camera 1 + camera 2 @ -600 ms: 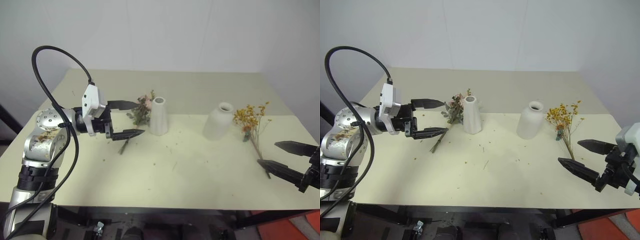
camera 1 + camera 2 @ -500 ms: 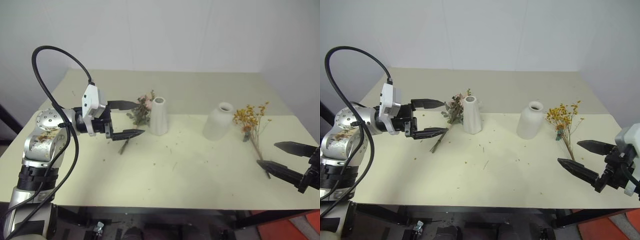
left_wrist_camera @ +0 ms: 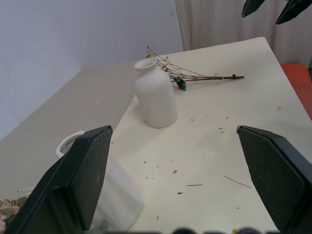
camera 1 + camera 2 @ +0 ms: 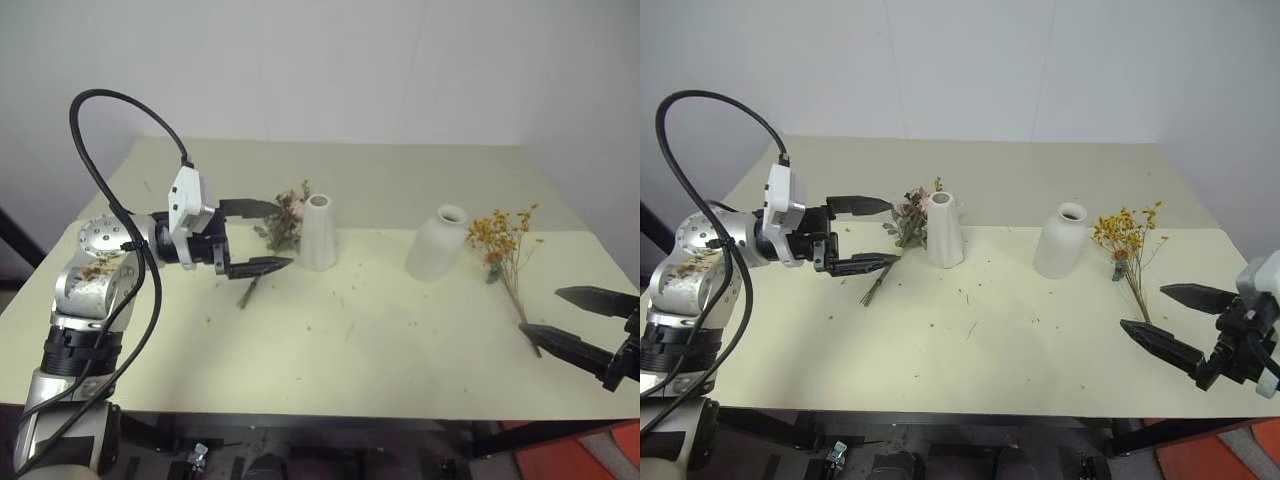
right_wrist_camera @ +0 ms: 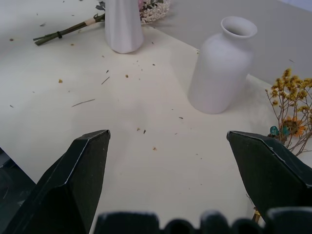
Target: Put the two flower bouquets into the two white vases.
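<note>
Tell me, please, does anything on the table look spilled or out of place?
Small dry bits of stem and petal lie scattered over the table before the vases. Both bouquets, pink and yellow, lie flat beside them.

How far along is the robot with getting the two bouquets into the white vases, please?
Done: nothing yet; the tall cone vase and the rounded vase both stand empty. In hand: the open left gripper hovers near the pink rose bouquet lying beside the cone vase; the open right gripper is by the stems of the yellow bouquet on the table. Left: grasp and insert both bouquets.
</note>
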Robot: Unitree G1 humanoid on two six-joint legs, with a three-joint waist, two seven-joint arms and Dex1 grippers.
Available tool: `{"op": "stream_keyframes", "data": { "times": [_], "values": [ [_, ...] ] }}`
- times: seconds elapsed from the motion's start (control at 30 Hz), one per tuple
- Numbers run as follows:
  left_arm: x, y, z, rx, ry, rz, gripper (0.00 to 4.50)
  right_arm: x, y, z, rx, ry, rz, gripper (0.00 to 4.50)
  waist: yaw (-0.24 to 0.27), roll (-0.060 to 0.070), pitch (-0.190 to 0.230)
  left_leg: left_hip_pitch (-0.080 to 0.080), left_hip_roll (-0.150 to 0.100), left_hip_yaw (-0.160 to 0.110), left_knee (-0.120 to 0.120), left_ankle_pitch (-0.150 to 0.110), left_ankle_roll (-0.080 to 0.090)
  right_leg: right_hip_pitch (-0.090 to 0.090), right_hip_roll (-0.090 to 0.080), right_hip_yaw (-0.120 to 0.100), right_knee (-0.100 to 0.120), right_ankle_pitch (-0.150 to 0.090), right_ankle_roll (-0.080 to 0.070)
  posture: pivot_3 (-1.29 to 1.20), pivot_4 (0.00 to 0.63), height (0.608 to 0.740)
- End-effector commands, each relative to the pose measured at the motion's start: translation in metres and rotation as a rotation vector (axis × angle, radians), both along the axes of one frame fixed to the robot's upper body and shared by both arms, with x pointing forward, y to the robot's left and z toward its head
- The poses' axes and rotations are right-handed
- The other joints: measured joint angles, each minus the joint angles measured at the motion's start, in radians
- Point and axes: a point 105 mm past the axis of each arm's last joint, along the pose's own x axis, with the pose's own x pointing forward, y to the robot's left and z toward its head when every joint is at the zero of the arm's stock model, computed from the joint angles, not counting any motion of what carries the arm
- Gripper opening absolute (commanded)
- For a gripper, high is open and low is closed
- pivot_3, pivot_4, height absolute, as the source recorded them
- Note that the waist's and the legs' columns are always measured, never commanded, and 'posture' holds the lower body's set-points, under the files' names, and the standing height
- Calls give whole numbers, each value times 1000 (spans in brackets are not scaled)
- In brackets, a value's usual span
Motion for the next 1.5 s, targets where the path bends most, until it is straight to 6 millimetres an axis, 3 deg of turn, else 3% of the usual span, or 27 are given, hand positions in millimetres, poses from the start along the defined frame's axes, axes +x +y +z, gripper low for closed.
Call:
{"op": "stream_keyframes", "data": {
  "times": [0.03, 0.33, 0.53, 0.67, 0.87, 1.07, 1.33, 1.43, 1.5],
  "values": [
    [2, -2, 10, 4, -58, 3, 4466, -3, -2, 5, -10, -29, -18, 4500, -1, 0, 0, 0, 0, 0, 0, 0, 0, 0, 0, 0, 0, 0, 0, 0, 150, 740],
    [-1, -7, 15, -10, -56, -39, 4466, 3, -2, 3, 1, -35, -43, 4500, -1, 0, 0, 0, 0, 0, 0, 0, 0, 0, 0, 0, 0, 0, 0, 0, 150, 740],
    [0, -55, 12, -35, -66, -180, 4466, 27, -24, -15, -48, 36, -209, 4500, 4, -1, -1, -1, -1, 0, 3, 0, 0, 1, 0, 0, 0, 1, 1, 0, 150, 740],
    [20, -107, 9, 1, -83, -177, 4466, 60, -37, -28, -115, 85, -259, 4500, 2, -2, -1, -1, -1, 0, 5, 0, 0, 1, 0, 0, -1, 2, 2, 0, 150, 740],
    [22, -142, -4, 44, -91, -240, 4466, 109, -52, -35, -105, 157, -324, 4500, -29, 0, -1, -2, -1, 1, 2, 0, 0, -1, 0, 2, -2, 2, 1, 0, 150, 740],
    [16, -155, -8, 25, -79, -277, 4466, 150, -61, -55, -84, 232, -369, 4500, -29, 1, -1, -1, -1, 0, 1, 0, 0, -1, 0, 2, -2, 2, 1, 0, 150, 740],
    [11, -151, -16, 22, -64, -255, 4466, 187, -74, -84, -52, 323, -464, 4500, -30, 3, 0, -2, -2, 0, 1, 0, 0, -2, 0, 2, -1, 6, -5, 0, 150, 740],
    [10, -148, -17, 17, -54, -237, 4500, 193, -77, -83, -36, 332, -482, 3875, -30, 3, 0, -2, -2, 0, 1, 0, 0, -2, -1, 2, -2, 7, -6, 0, 150, 740],
    [9, -146, -18, 13, -49, -231, 4500, 194, -77, -83, -39, 337, -481, 3182, -30, 3, 0, -2, -2, 0, 1, 0, 0, -2, -1, 2, -2, 7, -6, 0, 150, 740]
  ]
}}
